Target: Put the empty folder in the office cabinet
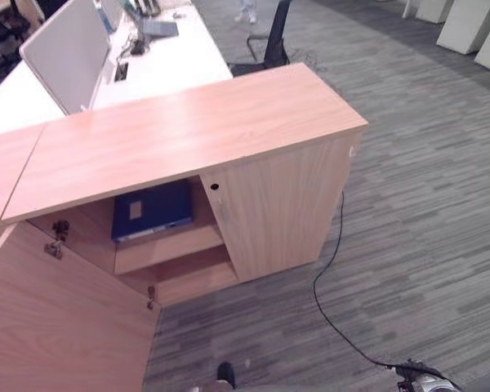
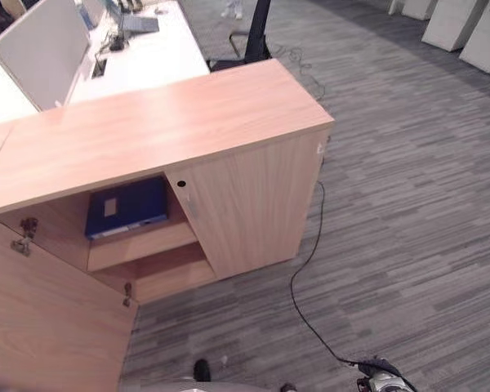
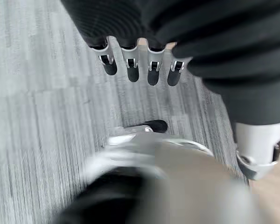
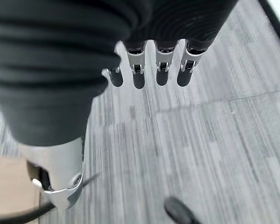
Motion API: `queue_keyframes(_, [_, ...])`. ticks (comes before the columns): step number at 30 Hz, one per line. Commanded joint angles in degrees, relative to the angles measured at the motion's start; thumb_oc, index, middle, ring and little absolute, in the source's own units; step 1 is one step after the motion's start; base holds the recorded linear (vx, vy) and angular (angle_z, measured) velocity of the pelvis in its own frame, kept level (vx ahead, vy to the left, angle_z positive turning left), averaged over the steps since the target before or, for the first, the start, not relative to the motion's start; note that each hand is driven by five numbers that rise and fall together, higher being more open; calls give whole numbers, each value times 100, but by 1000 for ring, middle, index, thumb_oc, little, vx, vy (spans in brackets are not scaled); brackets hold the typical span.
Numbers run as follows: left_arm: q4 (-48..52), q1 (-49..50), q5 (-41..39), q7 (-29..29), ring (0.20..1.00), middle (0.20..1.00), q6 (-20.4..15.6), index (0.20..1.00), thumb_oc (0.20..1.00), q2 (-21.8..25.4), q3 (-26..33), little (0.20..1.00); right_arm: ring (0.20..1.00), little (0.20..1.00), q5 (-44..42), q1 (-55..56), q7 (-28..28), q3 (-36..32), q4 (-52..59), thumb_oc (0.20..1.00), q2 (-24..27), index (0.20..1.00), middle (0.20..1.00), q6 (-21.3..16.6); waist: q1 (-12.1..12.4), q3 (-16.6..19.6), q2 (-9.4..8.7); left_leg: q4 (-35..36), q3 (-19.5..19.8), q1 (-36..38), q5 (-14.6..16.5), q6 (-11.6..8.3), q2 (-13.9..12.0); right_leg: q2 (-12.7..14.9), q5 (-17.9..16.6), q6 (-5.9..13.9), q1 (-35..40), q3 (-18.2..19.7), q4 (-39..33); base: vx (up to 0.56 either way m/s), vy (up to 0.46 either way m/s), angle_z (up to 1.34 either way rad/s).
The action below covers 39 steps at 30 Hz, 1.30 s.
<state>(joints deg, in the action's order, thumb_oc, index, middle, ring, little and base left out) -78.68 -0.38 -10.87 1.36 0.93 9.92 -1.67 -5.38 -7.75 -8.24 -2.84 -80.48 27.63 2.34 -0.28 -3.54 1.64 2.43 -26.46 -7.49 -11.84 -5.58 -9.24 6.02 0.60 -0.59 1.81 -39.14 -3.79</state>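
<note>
The grey carpet floor (image 1: 425,180) is seen around a wooden office cabinet (image 1: 229,122), which stands with its left door (image 1: 57,318) swung wide open and its right door (image 1: 282,208) closed. Behind the cabinet a white bench (image 1: 163,61) with a grey divider panel (image 1: 69,49) is seen. Inside the open compartment two shelves are visible, and the blue folder (image 1: 151,211) is laid flat on the upper shelf (image 1: 167,249), with a pale label on its cover. The lower shelf (image 1: 196,282) is seen beneath it.

The left hand (image 3: 135,60) is held over the carpet, well apart from the cabinet; its fingers (image 3: 133,70) are stretched out straight and nothing is held. The right hand (image 4: 154,65) is also held above the floor, its fingers (image 4: 162,72) straight and relaxed, with nothing in them.
</note>
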Motion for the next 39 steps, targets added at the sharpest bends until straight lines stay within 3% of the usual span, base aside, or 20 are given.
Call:
queue_keyframes(1, [-353,90,-28,-107,1000,1000,-18,1000,1000,136,22,1000,1000,1000,-537,-73,-217,-302,-706,1000,22,1000,1000,8,-248,168,-211,-581,-402,706,1256,-62,-427,92,210,482,-81,320,-118,-33,108,60])
queue_keyframes(5, [-371,104,80,-124,1000,1000,-25,1000,1000,143,44,1000,1000,1000,-633,136,-172,-536,-845,1000,64,1000,1000,37,-352,242,-129,-426,-626,962,1291,-89,-393,213,105,530,-83,39,-106,-29,142,68])
queue_keyframes(8, [-301,237,177,-124,1000,1000,-35,1000,1000,159,63,1000,1000,1000,-770,234,-226,-722,-757,1000,100,1000,1000,27,-446,325,44,108,-558,1130,1202,-22,-143,304,-94,604,-149,28,-85,-6,238,55])
queue_keyframes(15, [-218,242,104,-188,1000,1000,-63,1000,1000,175,152,1000,1000,1000,-1103,112,-522,-979,-642,1000,50,1000,1000,37,-406,277,48,257,-377,1011,1332,236,245,606,-380,789,-319,136,43,-58,217,26])
queue_keyframes(18, [-204,189,69,-147,1000,1000,-61,1000,1000,244,167,1000,1000,1000,-780,76,-133,-721,-1060,1000,-69,1000,1000,325,-307,247,-45,257,-246,948,1387,328,368,795,-430,873,-295,21,179,-44,131,10])
queue_keyframes(22, [-189,159,353,96,1000,1000,13,1000,1000,425,122,1000,1000,1000,148,194,1149,79,-1395,1000,-416,1000,1000,736,-95,197,-193,257,92,842,1465,477,596,1125,-528,1010,-156,-294,407,-22,157,36])
queue_keyframes(24, [-205,230,492,197,1000,1000,43,1000,1000,466,115,1000,1000,1000,-25,255,1348,198,-1179,1000,-610,1000,1000,662,-71,186,-230,257,222,793,1460,527,694,1270,-580,1077,-107,-441,496,-7,191,55])
queue_keyframes(26, [-159,213,485,244,1000,1000,3,1000,1000,451,120,1000,1000,1000,-867,80,1578,424,-413,1000,-1022,1000,1000,394,29,136,-175,257,377,685,1463,554,802,1476,-551,1126,-59,-602,717,-24,181,49])
queue_keyframes(27, [-131,179,451,233,1000,1000,-30,1000,1000,447,90,1000,1000,1000,-1134,24,1622,509,-146,1000,-1132,1000,1000,333,-20,101,-160,257,454,677,1471,556,820,1506,-490,1124,-88,-449,864,-16,129,40])
queue_keyframes(28, [-78,118,411,218,1000,1000,-79,1000,1000,430,14,1000,1000,1000,-1487,-72,1712,565,176,1000,-1230,1000,1000,269,-111,62,-139,257,558,665,1463,544,831,1475,-390,1084,-193,-67,945,-5,48,52])
queue_keyframes(29, [-80,113,410,217,1000,1000,-80,1000,1000,430,17,1000,1000,1000,-1496,-71,1707,570,186,1000,-1231,1000,1000,276,-111,64,-142,257,554,656,1455,545,832,1479,-382,1074,-207,-65,955,5,36,102])
queue_keyframes(31, [-189,-78,379,80,1000,1000,-137,1000,1000,518,-70,1000,1000,1000,-2207,-175,1672,516,507,1000,-1403,1000,1000,77,-278,67,-110,257,713,674,1463,513,841,1202,-36,996,-420,998,976,99,11,115])
queue_keyframes(32, [-378,-329,514,-54,1000,1000,-121,1000,1000,613,-240,1000,1000,1000,-2727,-122,1703,484,643,1000,-1544,1000,1000,-2,-526,90,-147,257,999,736,1485,546,920,742,285,940,-594,2253,1103,137,-13,87])
queue_keyframes(33, [-386,-334,515,-54,1000,1000,-124,1000,1000,616,-239,1000,1000,1000,-2732,-121,1702,486,644,1000,-1549,1000,1000,-3,-520,86,-154,257,993,743,1491,543,921,746,308,937,-602,2264,1129,64,-26,127])
queue_keyframes(35, [-595,-494,716,-167,1000,1000,-64,1000,1000,685,-349,1000,1000,1000,-3034,-62,1640,444,529,1000,-1721,1000,1000,-31,-576,187,-272,257,1265,739,1429,599,1023,454,221,893,-552,2829,971,29,-67,131])
queue_keyframes(39, [-636,-346,583,-224,1000,1000,-64,1000,1000,633,-252,1000,1000,1000,-3186,26,1553,330,421,1000,-1795,1000,1000,-55,-483,428,-379,257,1471,706,1397,554,1027,241,177,864,-347,2714,581,99,-142,51])
